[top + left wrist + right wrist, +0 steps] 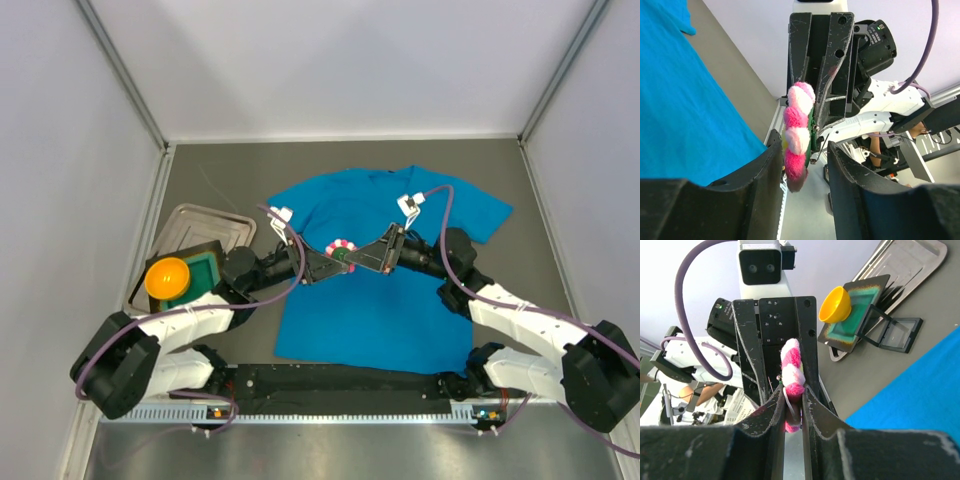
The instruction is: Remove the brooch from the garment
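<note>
Pink-and-white brooch [792,367] at mid-frame, seemingly off the blue shirt [380,310], is clamped in the right hand [793,397]. The left hand [804,146] faces it, fingers apart. Removal looks nearly done; next, carry it clear of the cloth.

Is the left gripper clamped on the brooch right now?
No, the fingers of the left gripper stand apart, with open space between the brooch and one finger.

Pale grey walls [340,60] enclose a dark grey table [225,170] (metal frame strips [122,70] at the corners); lighting is even and soft.
</note>
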`<state>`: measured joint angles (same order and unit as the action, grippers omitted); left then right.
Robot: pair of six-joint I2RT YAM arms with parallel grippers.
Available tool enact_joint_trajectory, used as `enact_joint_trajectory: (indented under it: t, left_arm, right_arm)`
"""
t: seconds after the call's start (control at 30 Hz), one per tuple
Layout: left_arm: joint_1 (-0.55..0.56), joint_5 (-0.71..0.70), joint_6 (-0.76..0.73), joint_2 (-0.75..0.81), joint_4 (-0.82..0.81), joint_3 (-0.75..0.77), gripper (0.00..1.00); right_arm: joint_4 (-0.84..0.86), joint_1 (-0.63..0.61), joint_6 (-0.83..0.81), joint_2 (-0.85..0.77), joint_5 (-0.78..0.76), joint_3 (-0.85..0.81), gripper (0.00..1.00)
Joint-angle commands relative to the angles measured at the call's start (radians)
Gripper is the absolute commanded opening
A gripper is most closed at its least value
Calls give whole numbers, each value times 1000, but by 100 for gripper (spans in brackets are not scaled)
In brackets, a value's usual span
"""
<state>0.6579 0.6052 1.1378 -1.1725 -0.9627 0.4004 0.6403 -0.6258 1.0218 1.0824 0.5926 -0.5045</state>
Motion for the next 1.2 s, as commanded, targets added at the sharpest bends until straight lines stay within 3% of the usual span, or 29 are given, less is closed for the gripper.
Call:
enact_joint_trajectory:
  t: [0.0, 0.33, 0.73, 0.9, 1.17]
  left_arm:
    - [5, 41, 23, -12, -136, 0, 44]
    - [5, 71, 36, -32, -154, 0, 33]
    - [5, 42, 39, -10, -160, -20, 34]
    - [5, 38, 43, -12, -177, -26, 39]
    - [5, 31, 60, -26, -202, -29, 35]
  right_arm:
    - [78, -15, -17, 2, 30, -22, 0]
    - [107, -15, -17, 16, 67, -22, 0]
    - [102, -15, -17, 11, 59, -23, 0]
    - [102, -15, -17, 13, 59, -23, 0]
    - [98, -15, -17, 10, 62, -29, 0]
